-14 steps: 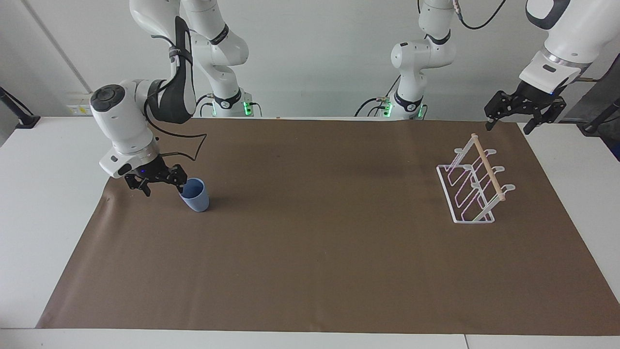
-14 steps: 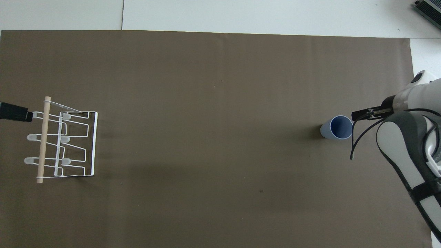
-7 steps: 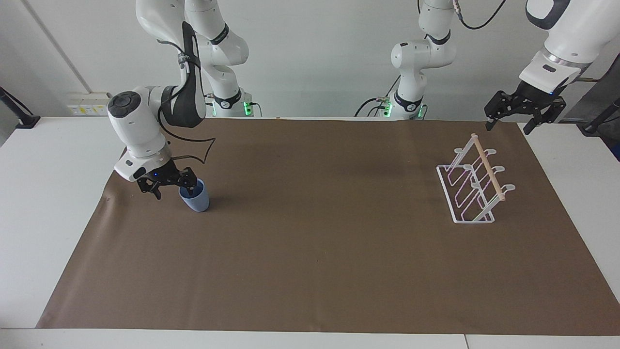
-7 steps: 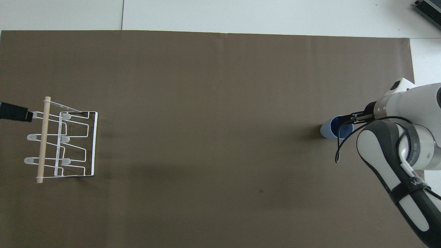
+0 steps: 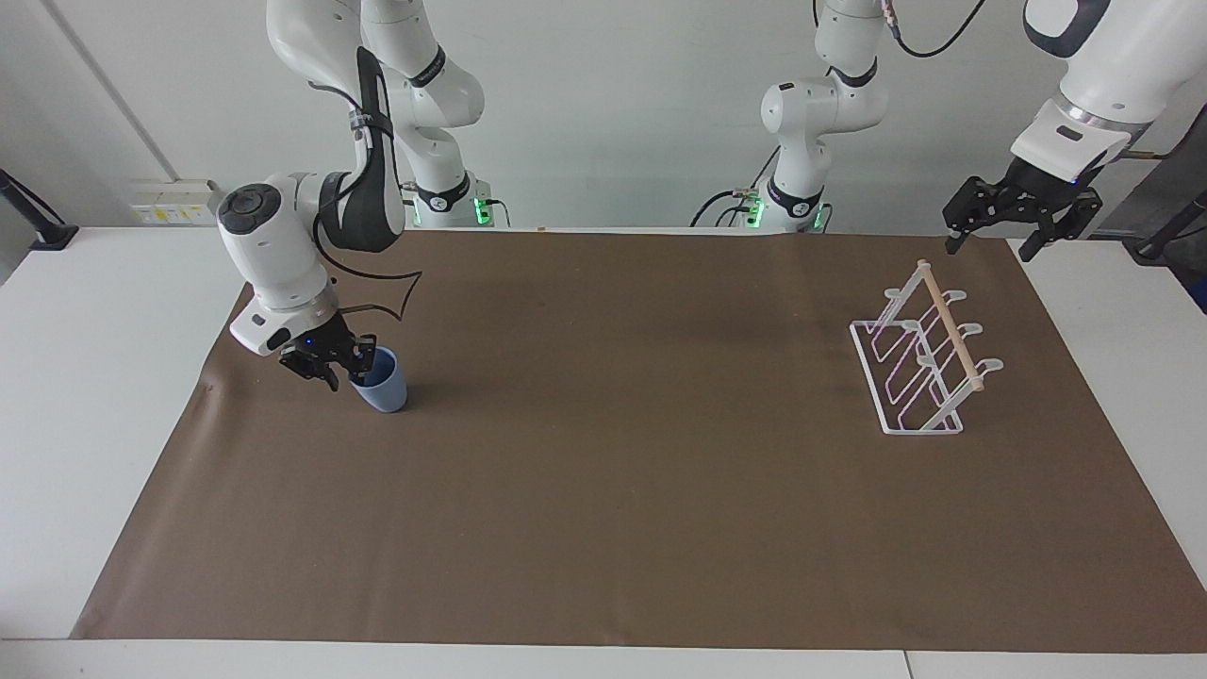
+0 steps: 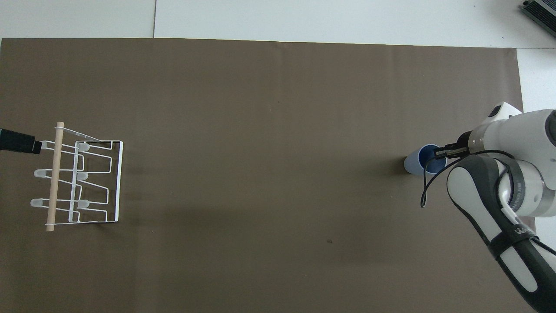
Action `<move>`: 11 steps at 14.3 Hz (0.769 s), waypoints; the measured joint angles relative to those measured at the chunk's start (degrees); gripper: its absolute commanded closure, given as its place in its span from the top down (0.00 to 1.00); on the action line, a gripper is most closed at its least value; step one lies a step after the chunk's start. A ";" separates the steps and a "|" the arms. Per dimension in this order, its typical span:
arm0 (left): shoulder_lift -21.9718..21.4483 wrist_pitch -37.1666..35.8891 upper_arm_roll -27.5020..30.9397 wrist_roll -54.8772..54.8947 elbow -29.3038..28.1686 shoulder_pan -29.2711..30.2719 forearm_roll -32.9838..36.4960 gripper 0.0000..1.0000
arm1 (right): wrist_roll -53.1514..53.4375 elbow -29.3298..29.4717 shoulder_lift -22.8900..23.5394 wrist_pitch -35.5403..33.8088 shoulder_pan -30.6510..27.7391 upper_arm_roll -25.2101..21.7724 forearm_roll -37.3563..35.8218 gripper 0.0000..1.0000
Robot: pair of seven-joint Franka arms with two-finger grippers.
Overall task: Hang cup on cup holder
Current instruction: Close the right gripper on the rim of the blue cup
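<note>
At the right arm's worktop end | right pincer (image 5: 345, 366) is closing on light-blue cup (image 5: 384, 387) rim | lift due | left pincer (image 5: 1023, 209) waits spread over cup holder (image 5: 919, 363)

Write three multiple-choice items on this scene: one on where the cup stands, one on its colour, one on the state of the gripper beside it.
1. Where does the cup stand?
A. On the brown mat toward the right arm's end of the table
B. On a prong of the cup holder
C. On the white table off the mat

2. What colour is the cup?
A. Red
B. Light blue
C. Green

3. What is the right gripper doing?
A. Hanging high over the cup holder
B. Lying flat on the mat
C. Closing on the cup's rim, one finger inside

Key:
1 A, the cup sits upright on the brown mat, at the other end from the cup holder.
2 B, its wall and inside both show light blue.
3 C, one finger dips inside the rim and the other sits outside it; the left gripper waits above the mat's corner near the cup holder.
</note>
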 measured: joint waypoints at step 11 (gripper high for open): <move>0.00 0.00 0.00 0.00 0.00 0.00 0.00 1.00 | -0.01 5.84 -2.16 -7.73 0.18 1.48 4.14 0.00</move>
